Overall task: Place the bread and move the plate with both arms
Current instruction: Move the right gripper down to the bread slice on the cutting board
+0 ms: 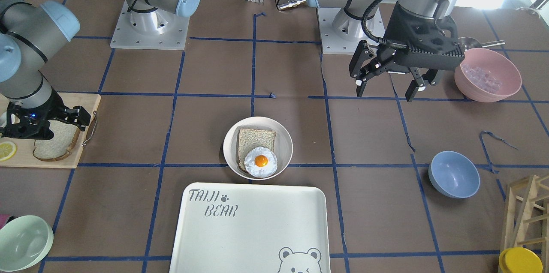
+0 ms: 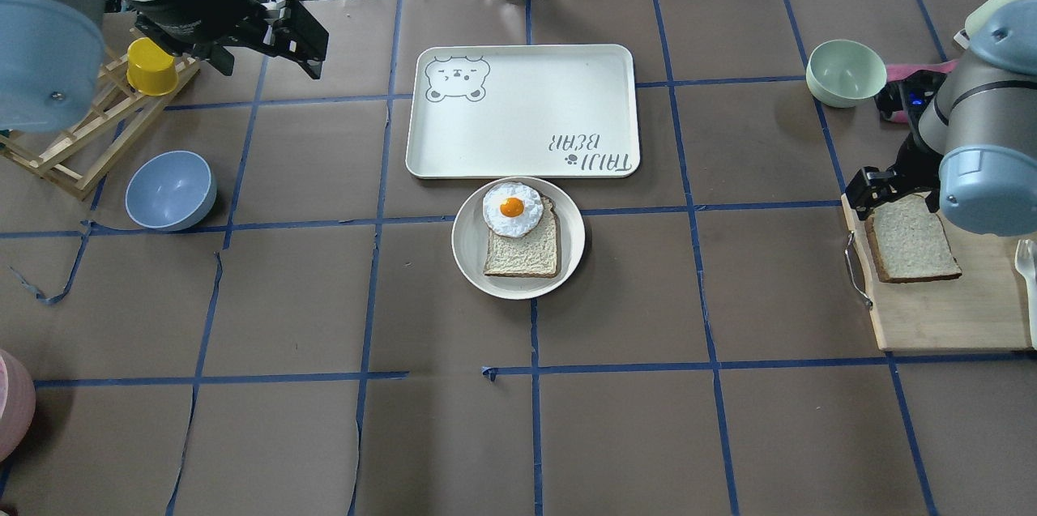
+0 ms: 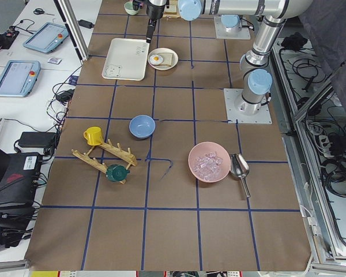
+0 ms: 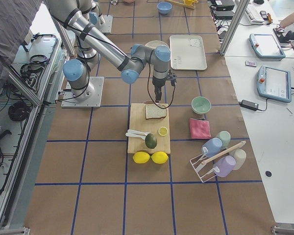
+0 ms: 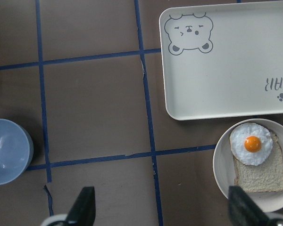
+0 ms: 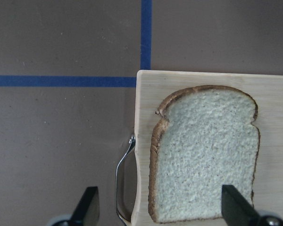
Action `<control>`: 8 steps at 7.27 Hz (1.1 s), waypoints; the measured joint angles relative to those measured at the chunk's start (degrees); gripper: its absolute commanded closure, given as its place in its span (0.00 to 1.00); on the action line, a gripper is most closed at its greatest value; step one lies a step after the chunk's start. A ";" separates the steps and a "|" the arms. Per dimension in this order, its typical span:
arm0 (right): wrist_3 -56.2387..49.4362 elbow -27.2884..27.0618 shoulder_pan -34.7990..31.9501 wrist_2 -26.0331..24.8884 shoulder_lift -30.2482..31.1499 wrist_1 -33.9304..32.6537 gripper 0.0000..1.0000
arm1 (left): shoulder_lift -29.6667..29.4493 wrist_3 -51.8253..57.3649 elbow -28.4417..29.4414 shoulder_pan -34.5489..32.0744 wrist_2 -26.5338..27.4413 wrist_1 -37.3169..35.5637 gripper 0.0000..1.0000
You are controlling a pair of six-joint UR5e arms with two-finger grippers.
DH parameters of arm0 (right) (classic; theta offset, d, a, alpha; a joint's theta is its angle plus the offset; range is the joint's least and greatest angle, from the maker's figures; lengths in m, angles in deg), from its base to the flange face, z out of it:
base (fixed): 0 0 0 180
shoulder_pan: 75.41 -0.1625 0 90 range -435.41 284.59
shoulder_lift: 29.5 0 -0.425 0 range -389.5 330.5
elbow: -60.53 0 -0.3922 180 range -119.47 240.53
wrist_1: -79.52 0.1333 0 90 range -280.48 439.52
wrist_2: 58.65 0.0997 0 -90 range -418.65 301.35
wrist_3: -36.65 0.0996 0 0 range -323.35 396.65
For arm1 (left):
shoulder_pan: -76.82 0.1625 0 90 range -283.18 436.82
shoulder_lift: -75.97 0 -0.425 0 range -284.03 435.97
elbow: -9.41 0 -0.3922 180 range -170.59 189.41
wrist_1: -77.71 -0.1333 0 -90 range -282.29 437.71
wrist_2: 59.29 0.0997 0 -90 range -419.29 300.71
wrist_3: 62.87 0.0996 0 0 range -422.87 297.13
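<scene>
Right wrist-mounted view: bread (image 6: 205, 155) lies beneath the spread right tool (image 6: 160, 203).

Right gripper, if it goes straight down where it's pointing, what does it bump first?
Probably the bread on the wooden board, right under the open right gripper; one finger hangs off the board's edge, near its metal handle.

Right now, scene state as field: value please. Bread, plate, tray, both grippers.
bread: flat on the wooden board, robot's right side, not on the plate
plate: table centre, holds tan toast with a fried egg on it
tray: just past the plate, away from the robot
right gripper: open, fingers either side of the bread, not closed on it
left gripper: open, raised, holding nothing
task state: bread not yet placed
</scene>
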 measured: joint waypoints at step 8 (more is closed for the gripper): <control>-0.08 -0.96 1.28 -3.94 -4.75 -3.07 0.15 | 0.16 0.00 0.00 0.49 0.04 0.00 0.00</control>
